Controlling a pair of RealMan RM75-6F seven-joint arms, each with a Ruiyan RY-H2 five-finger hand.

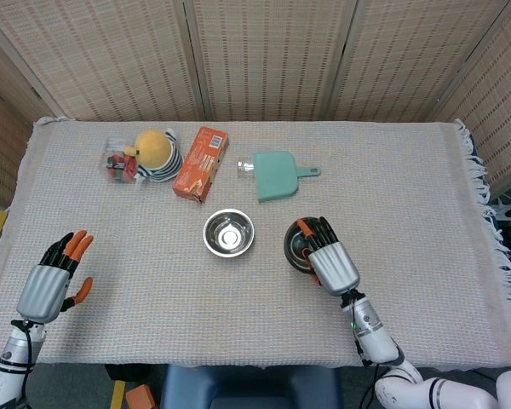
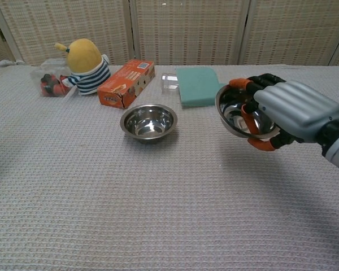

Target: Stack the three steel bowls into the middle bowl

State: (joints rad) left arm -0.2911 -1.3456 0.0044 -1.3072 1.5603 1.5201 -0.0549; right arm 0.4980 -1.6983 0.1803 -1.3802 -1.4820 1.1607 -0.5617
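Overhead, the right hand (image 1: 328, 260) grips a steel bowl (image 1: 296, 245) at three o'clock of the middle bowl (image 1: 229, 233); the left hand (image 1: 51, 279) idles, fingers apart. From the chest, the carried bowl hangs tilted above the table (image 2: 101, 197); next, level it over the middle bowl and release.
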